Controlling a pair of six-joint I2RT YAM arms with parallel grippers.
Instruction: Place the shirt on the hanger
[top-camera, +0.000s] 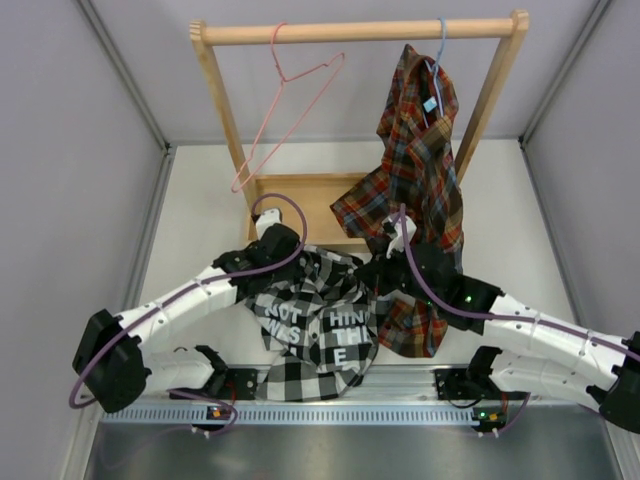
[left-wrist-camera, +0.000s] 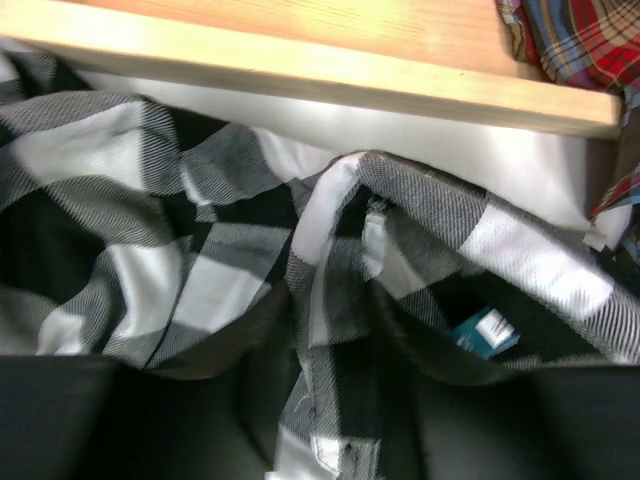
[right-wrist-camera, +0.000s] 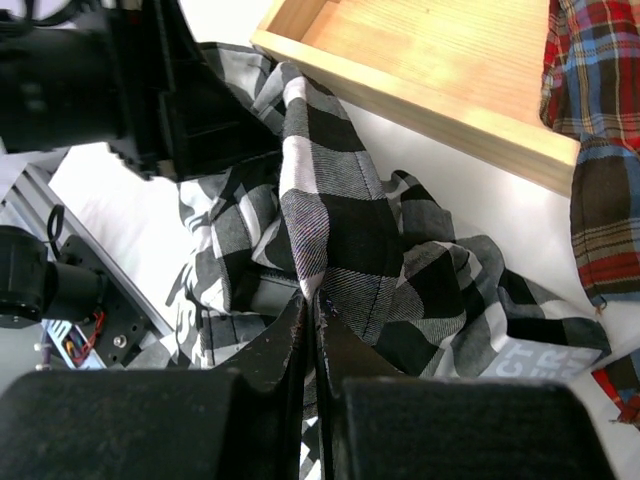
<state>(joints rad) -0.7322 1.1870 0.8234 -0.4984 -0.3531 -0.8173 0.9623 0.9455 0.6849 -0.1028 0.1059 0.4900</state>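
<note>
The black-and-white check shirt with white lettering hangs bunched between my two grippers, low over the table's near part. My left gripper is closing on the shirt's edge by the collar; in the left wrist view the fabric runs between the dark fingers, with a blue neck label beside them. My right gripper is shut on a fold of the shirt, pinched at the fingertips. The pink wire hanger hangs empty on the wooden rail, tilted, well behind both grippers.
A wooden rack stands at the back with a tray base. A red, orange and blue plaid shirt hangs on a light blue hanger and drapes down beside my right gripper. Grey walls close both sides.
</note>
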